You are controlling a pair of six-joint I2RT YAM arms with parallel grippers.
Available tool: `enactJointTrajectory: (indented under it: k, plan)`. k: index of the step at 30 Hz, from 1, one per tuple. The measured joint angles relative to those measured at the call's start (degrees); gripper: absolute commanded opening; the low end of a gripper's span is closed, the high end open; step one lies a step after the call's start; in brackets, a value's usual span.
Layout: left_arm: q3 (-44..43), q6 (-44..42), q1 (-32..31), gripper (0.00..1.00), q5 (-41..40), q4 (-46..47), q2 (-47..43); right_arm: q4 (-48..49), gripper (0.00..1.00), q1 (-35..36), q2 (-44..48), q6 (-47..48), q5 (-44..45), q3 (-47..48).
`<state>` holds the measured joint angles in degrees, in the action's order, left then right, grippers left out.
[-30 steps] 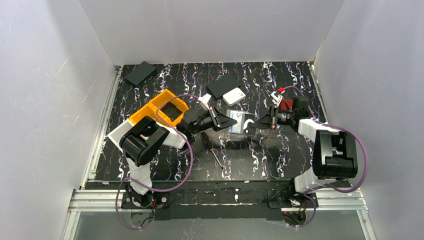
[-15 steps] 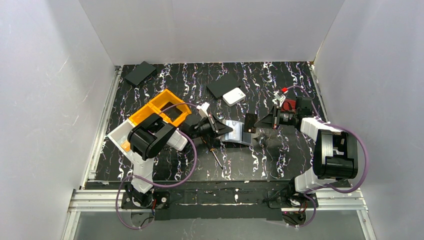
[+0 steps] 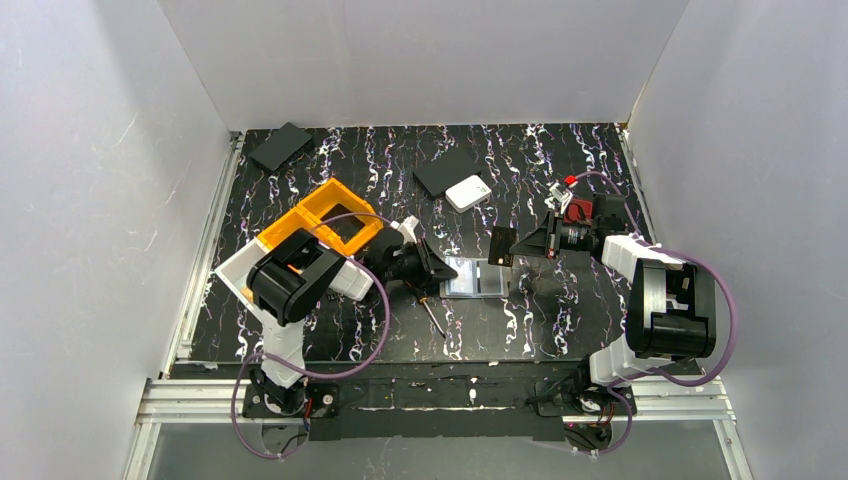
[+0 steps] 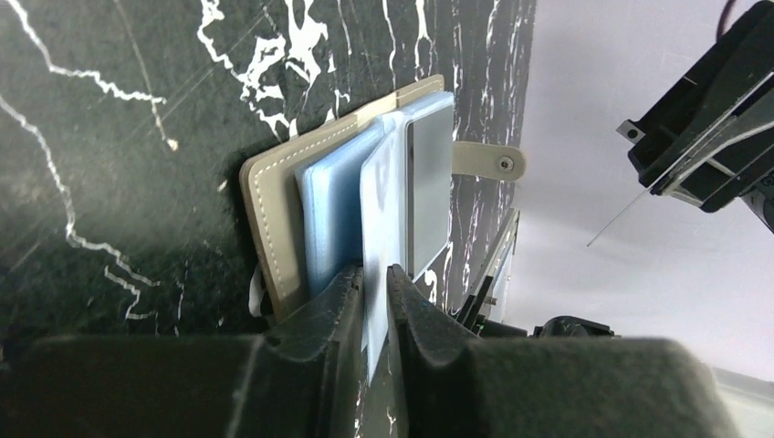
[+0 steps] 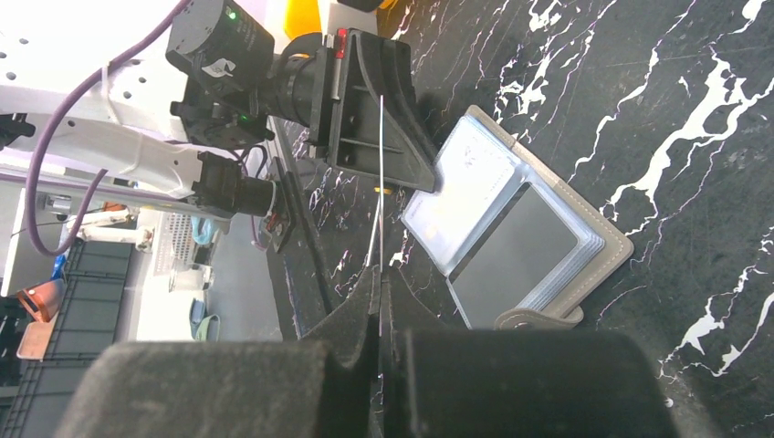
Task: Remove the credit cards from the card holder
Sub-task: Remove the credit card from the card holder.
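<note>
The taupe card holder [image 3: 478,277] lies open on the black mat, pale blue sleeves up, also in the left wrist view [image 4: 274,196] and the right wrist view [image 5: 548,246]. My left gripper [image 3: 443,272] is shut on one pale blue sleeve leaf [image 4: 381,210] at its near edge. A grey card [image 4: 429,187] sits in the sleeve beside it, with the snap tab [image 4: 488,162] past it. My right gripper [image 3: 518,244] is shut on a thin credit card [image 3: 502,245], held above and right of the holder, apart from it. That card shows edge-on in the right wrist view [image 5: 380,164].
A screwdriver [image 3: 430,308] lies just left of the holder, near the left gripper. An orange tray [image 3: 322,218] stands behind the left arm. A white square box [image 3: 468,193] on a flat black rectangle [image 3: 445,168] lies behind the holder. Another black rectangle [image 3: 281,146] is at the far left corner.
The right gripper kept hold of its card and barely moved. The left gripper drew the holder nearer and down until it lay flat.
</note>
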<state>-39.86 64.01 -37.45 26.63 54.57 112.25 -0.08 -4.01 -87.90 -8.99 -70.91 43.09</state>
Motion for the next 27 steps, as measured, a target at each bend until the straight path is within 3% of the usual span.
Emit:
enactJointTrajectory:
  k: [7,13,16,19,27]
  plan:
    - [-0.04,-4.61,0.00,0.30,-2.40,-11.47,-6.69,-0.52,0.01,-0.02,0.00,0.20,-0.04,0.00]
    - [0.04,-11.50,0.00,0.44,-6.88,-21.33,-19.87,-1.57,0.01,-0.02,0.00,0.33,-0.50,0.22]
    - [0.09,-15.26,0.00,0.64,-9.20,-24.63,-28.09,-1.77,0.01,-0.02,0.00,0.79,-0.96,0.46]
    - [0.96,-18.21,0.00,0.97,-11.43,-25.81,-35.43,-2.47,0.01,-0.02,-0.02,1.64,-1.46,0.68]
    - [8.48,-18.84,1.14,0.98,-13.97,-28.30,-49.33,-3.82,0.01,0.00,0.07,3.34,-3.19,0.74]
